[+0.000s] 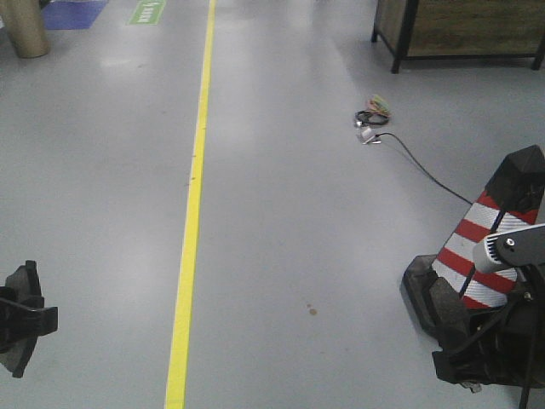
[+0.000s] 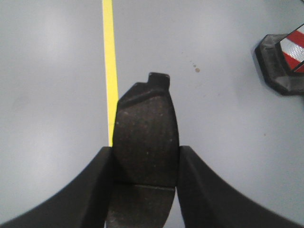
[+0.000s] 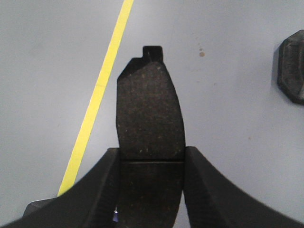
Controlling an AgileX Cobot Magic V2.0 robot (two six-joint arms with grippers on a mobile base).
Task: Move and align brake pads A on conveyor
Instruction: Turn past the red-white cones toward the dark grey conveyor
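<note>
Both arms are carrying 1 brake pad each, left gripper (image 2: 145, 185) and right gripper (image 3: 151, 187) clamping dark pads (image 2: 146, 142) (image 3: 149, 118) above grey floor (image 1: 298, 213), apparently mid-transfer, with the conveyor out of view and placement awaiting

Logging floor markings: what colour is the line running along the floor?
Yellow, a solid line on grey floor; clearest in the exterior front-facing view.

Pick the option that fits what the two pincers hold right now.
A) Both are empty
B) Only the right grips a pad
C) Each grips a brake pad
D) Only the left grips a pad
C: in the wrist views, the left pincer clamps one brake pad and the right pincer clamps another pad, both over the grey floor.
</note>
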